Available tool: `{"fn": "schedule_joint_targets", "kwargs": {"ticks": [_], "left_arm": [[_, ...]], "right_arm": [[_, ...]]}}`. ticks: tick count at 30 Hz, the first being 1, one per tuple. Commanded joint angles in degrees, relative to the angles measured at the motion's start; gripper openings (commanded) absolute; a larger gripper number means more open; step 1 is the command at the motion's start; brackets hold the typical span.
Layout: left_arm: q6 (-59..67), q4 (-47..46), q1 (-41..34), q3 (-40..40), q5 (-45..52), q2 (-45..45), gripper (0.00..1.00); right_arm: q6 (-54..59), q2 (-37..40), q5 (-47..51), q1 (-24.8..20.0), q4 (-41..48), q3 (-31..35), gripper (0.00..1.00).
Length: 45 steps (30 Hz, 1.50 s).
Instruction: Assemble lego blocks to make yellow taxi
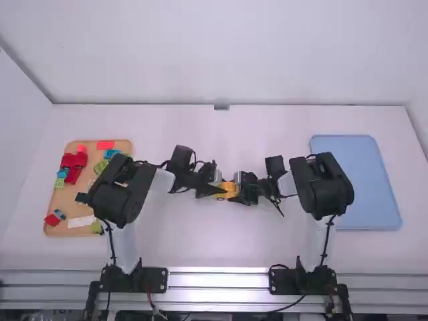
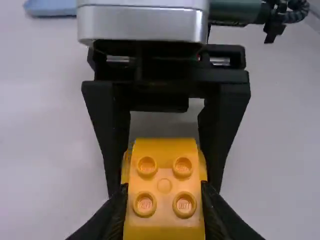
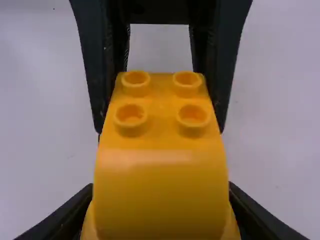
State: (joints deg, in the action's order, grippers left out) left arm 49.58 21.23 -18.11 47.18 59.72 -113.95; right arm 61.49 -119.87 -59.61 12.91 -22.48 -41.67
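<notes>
Between the two grippers, low over the middle of the table, is the yellow block piece (image 1: 227, 190), with a curved top and round studs. My left gripper (image 1: 215, 190) meets it from the left and my right gripper (image 1: 242, 190) from the right. In the left wrist view, my left gripper (image 2: 164, 210) is shut on the yellow piece (image 2: 164, 172), its fingers against both sides. My right gripper (image 3: 161, 212) is likewise shut on the yellow piece (image 3: 160, 190) in the right wrist view. The piece's underside is hidden.
An orange-brown tray (image 1: 60, 231) at the far left holds red, blue and green blocks and a white piece (image 1: 81, 221); the left arm partly covers its right side. A blue tray (image 1: 374, 180) lies on the right, partly behind the right arm.
</notes>
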Motion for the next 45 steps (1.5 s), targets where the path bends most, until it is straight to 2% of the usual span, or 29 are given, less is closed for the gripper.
{"fn": "schedule_joint_targets", "kwargs": {"ticks": [1, 5, 17, 30, 33, 34, 36, 38, 39, 45], "left_arm": [[-0.72, -1.07, -0.7, -0.57, 0.92, -0.72, 0.02], [-0.74, -2.43, -1.49, -0.59, 0.74, -0.72, 0.02], [-2.64, -4.24, -7.89, -0.59, -13.6, -0.72, 0.02], [-1.64, -8.94, -10.84, -0.57, -22.69, -0.72, 0.02], [-1.79, -8.02, -10.58, -0.57, -22.38, -0.7, 0.13], [-1.84, -7.26, -10.16, -0.57, -21.51, -0.7, 0.22], [-1.81, -6.69, -9.9, -0.55, -20.2, -0.7, 0.25], [-1.77, -5.64, -9.49, 0.09, -17.46, -0.68, 0.33], [-1.81, -5.81, -9.2, 0.63, -17.07, -0.5, 0.35], [-1.75, -8.35, -7.08, 1.9, -17.09, 1.95, 0.32]], "right_arm": [[0.52, -0.85, 0.59, -0.11, 0.22, -0.72, 0.56], [0.48, -0.85, 0.55, -0.09, 0.22, -0.74, 0.56], [0.5, -0.85, 0.55, -0.09, 0.22, -0.74, 0.57], [0.52, -0.85, 0.72, -0.09, 0.0, -0.79, 0.57], [0.48, -0.85, 0.76, -0.11, 0.0, -0.74, 0.57], [0.5, -0.85, 0.74, -0.11, 0.0, -0.74, 0.57], [0.48, -0.85, 0.74, -0.11, 0.04, -0.74, 0.57], [0.5, -0.85, 0.74, -0.11, 0.2, -0.79, 0.57], [0.5, -0.85, 0.72, -0.11, 0.2, -0.74, 0.57], [0.5, -0.85, 0.76, -0.11, 0.22, -0.74, 0.57]]}}
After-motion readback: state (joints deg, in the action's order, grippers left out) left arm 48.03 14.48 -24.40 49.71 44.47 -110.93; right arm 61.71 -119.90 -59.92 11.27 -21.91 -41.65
